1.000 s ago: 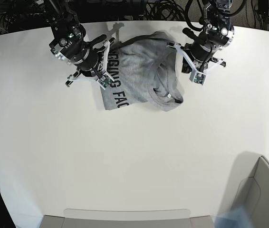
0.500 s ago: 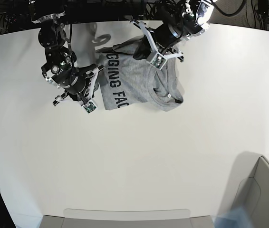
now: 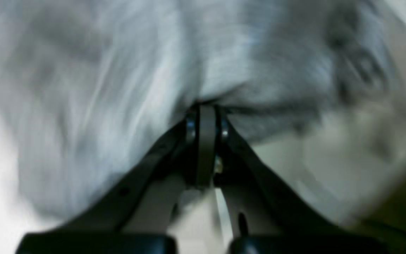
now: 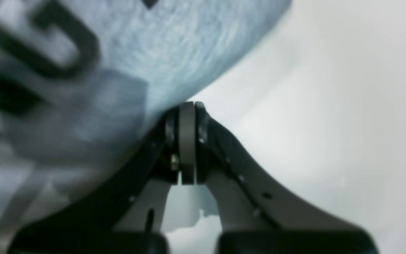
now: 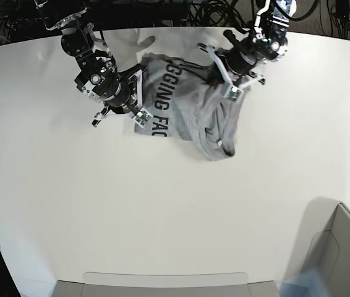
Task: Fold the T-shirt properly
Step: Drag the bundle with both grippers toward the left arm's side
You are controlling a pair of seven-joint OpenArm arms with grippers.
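Observation:
The heather-grey T-shirt (image 5: 187,102) hangs bunched at the back middle of the white table (image 5: 162,204), black lettering facing up on its left part and a crumpled fold drooping at its lower right. In the base view my right gripper (image 5: 139,75) is shut on the shirt's left edge. My left gripper (image 5: 207,53) is shut on its upper right part. The right wrist view shows my right gripper (image 4: 187,106) closed at the edge of the lettered T-shirt (image 4: 83,70). Blurred T-shirt (image 3: 118,88) cloth gathers at my closed left gripper (image 3: 206,113).
A grey bin (image 5: 342,247) stands at the table's front right corner. A pale tray edge (image 5: 162,281) runs along the front. Dark cables and arm mounts crowd the back edge behind the shirt.
Both arms moved with the shirt held. The right gripper came down almost in place. The left gripper moved right and down. The shirt shifted and its lower right fold now droops.

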